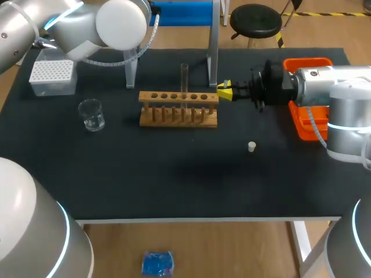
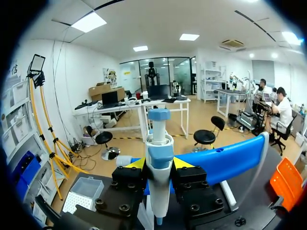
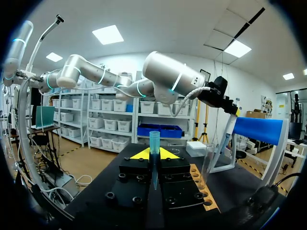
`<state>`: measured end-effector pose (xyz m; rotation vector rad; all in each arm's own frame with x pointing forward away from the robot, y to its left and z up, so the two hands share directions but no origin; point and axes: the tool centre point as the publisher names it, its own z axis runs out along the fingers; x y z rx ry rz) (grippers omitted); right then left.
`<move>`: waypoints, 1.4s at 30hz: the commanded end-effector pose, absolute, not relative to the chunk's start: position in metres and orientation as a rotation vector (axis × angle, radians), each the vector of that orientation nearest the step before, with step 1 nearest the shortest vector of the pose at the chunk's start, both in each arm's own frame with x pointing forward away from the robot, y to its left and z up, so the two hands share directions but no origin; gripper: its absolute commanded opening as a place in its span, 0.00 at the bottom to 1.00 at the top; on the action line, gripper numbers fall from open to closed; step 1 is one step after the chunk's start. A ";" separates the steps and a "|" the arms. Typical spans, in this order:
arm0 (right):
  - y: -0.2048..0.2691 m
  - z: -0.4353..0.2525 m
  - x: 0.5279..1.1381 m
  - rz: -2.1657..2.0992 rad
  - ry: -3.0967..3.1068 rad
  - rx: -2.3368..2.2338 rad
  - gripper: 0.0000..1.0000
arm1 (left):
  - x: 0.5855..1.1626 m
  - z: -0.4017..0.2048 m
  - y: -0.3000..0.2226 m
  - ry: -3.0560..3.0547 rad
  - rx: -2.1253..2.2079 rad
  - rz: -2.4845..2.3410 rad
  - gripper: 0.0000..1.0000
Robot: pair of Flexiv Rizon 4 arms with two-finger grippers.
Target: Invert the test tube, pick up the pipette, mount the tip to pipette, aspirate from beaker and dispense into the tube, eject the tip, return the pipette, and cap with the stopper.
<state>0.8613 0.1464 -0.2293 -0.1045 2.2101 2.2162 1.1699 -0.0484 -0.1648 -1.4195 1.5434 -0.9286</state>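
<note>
Right gripper [image 1: 225, 91] is pinching a tip [image 3: 154, 141] upright, just off the rack's [image 1: 178, 108] right end. Left gripper [image 2: 159, 165] is clamped on the pipette [image 2: 159, 143] at the back by the blue stand's left end, nozzle slanting down, so I'd guess those two meet next. Tube [image 1: 184, 78] stands mouth-up in the rack. Beaker [image 1: 91, 114] sits left, contents hard to tell.

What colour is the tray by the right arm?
The tray is orange; head view shows it best.
</note>
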 end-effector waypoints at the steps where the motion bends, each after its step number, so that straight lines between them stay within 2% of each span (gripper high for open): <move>1: 0.146 -0.229 0.861 2.215 2.211 -0.105 0.00 | 1.168 -0.157 -0.050 1.568 -1.384 -0.929 0.00; 26: 0.146 -0.229 0.861 2.215 2.211 -0.105 0.00 | 1.130 -0.124 -0.068 1.950 -1.020 -0.950 0.00; 37: 0.146 -0.229 0.861 2.215 2.211 -0.105 0.00 | 1.096 -0.111 -0.079 2.137 -0.727 -1.156 0.00; 42: 0.146 -0.229 0.861 2.215 2.211 -0.105 0.00 | 1.081 -0.109 -0.071 2.131 -0.722 -1.321 0.00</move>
